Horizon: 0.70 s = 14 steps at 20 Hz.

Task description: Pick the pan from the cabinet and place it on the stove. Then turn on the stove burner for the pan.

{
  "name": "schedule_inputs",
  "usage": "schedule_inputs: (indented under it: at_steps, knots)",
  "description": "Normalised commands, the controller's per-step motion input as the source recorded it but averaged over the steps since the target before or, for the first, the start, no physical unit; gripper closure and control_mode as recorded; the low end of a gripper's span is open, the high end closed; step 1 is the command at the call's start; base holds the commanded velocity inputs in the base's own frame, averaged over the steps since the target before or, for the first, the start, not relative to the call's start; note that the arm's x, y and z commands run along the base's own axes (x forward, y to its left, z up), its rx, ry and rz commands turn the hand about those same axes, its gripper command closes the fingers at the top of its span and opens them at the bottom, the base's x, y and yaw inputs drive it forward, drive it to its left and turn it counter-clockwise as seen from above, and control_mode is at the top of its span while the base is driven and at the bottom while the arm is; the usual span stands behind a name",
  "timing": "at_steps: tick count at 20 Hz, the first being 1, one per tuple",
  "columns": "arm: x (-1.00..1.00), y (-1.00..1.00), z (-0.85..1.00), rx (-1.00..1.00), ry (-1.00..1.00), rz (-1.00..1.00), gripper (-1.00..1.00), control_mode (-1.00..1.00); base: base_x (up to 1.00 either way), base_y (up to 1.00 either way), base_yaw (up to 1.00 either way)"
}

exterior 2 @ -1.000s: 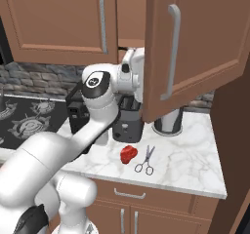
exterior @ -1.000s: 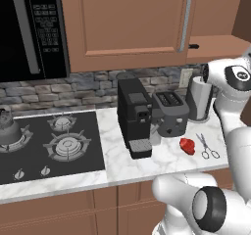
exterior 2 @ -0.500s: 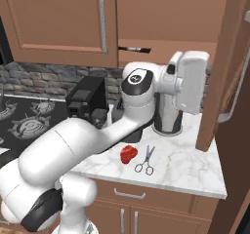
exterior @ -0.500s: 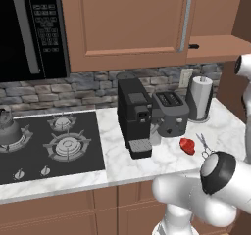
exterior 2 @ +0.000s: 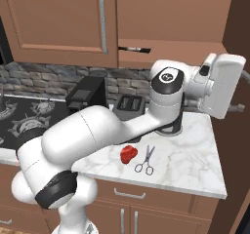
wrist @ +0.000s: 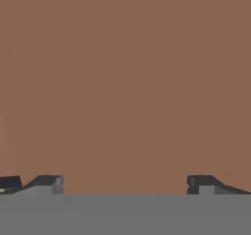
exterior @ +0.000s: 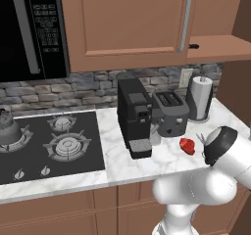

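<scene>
Arm swung right; open claw (wrist: pixel 122 182) faces cabinet (wrist: pixel 127 82) wood closely.

Toaster (exterior: pixel 170 112) right of stove (exterior: pixel 49 146)

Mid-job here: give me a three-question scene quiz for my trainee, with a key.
1. True or false: the gripper is open.
2. What lies nearest the red thing on the counter? A) kettle B) scissors C) paper towel roll
3. Fill in: a pan handle pokes out on the ______ shelf.

Key: 1 true; 2 B; 3 cabinet
</scene>
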Motion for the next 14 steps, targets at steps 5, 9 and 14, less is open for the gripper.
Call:
schedule_inputs:
  at_steps: [5,9,14]
  knots:
    - [0.00,-0.20,0.00,0.06,-0.01,0.01,-1.00,-1.00,0.00,0.00,0.00]
    - [0.00,0.07,0.00,0.06,-0.04,0.00,-1.00,-1.00,0.00,0.00,0.00]
    - [-0.12,0.81,0.00,0.01,-0.06,0.00,-1.00,-1.00,0.00,0.00,0.00]
